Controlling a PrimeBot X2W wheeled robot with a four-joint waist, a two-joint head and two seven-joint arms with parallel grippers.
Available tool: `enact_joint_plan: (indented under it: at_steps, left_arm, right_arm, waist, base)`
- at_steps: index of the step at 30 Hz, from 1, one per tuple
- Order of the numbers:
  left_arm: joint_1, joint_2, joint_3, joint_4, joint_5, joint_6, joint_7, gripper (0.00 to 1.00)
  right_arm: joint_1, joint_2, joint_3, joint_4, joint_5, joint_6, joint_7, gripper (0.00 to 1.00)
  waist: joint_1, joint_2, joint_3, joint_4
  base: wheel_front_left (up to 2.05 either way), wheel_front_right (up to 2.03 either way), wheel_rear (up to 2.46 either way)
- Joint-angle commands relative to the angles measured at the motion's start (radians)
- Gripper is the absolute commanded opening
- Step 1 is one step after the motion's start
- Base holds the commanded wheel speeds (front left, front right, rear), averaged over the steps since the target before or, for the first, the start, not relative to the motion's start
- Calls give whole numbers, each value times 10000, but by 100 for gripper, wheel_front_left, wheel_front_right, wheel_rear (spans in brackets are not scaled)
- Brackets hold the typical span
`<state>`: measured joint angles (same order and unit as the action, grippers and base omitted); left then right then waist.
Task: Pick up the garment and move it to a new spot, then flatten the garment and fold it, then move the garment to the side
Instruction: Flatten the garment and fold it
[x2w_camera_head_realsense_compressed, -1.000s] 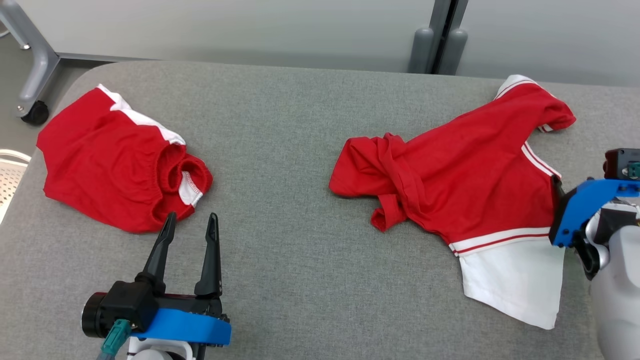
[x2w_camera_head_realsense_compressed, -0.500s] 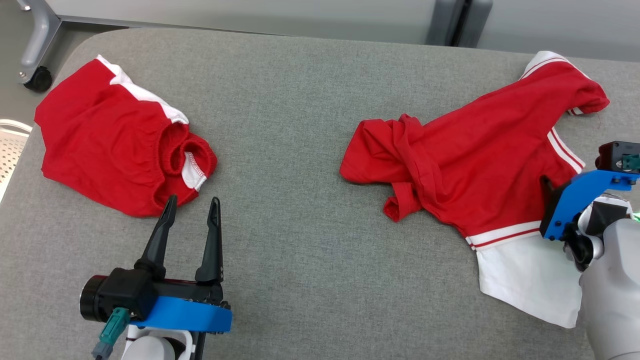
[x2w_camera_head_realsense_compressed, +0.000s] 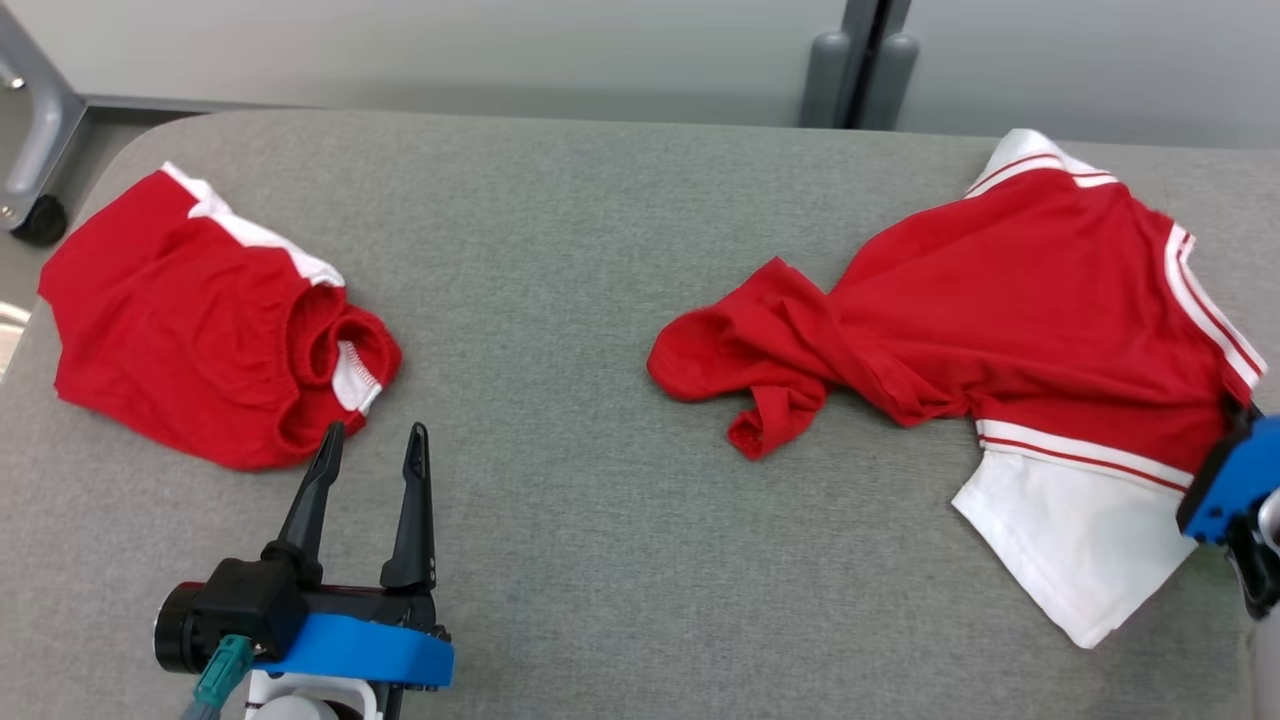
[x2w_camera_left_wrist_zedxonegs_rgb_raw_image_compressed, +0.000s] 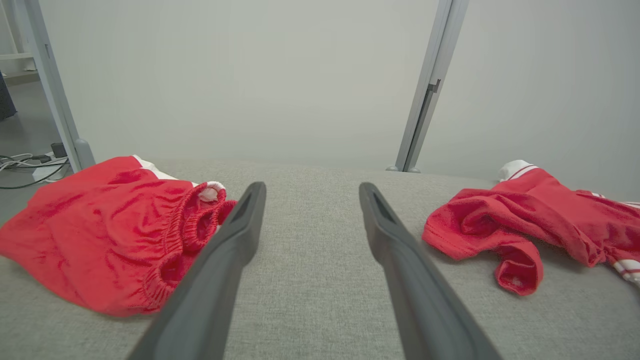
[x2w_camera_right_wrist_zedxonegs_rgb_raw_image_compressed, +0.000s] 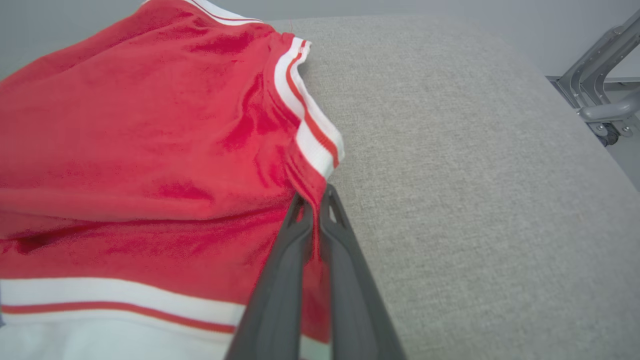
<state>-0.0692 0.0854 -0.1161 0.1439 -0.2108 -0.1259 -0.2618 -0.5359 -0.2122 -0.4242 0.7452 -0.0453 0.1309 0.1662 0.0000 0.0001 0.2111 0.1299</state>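
Clenching the right pincer on a fold of red cloth at the side of the garment, just beside a white-and-red striped band, pressing the two dark fingers together with the fabric pinched between them. Grasping well short of the right edge of the grey counter. Spreading the garment over the counter's right part, from near the far edge down toward the near edge, with a wrinkled red body, a white panel pointing at the near edge and a twisted red end trailing toward the counter's middle. Holding the left pincer released, fingers wide apart and gripping nothing, sitting low over the counter by the near edge in its left half, tips pointing at the far edge. Sharing the counter with a bunched pair of red shorts trimmed in white, near the left edge, well apart from the garment, their hem just beside one tip of the left pincer. Showing a black caster on a grey frame leg past the far left corner.
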Motion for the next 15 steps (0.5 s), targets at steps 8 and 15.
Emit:
enact_joint_plan:
  at_steps: [8, 15]
  left_arm:
    - [177, 72, 99, -7, 15, -67, -46, 100]
    - [228, 86, 105, 41, 30, -66, -46, 100]
  right_arm:
    - [1754, 624, -619, -2199, 89, -2, 647, 0]
    - [2457, 1059, -380, -3973, 160, -1, 582, 100]
  waist:
    - [0, -1, -320, -522]
    - [0, -1, -470, -672]
  base:
    - [0, 0, 0]
    - [0, 0, 0]
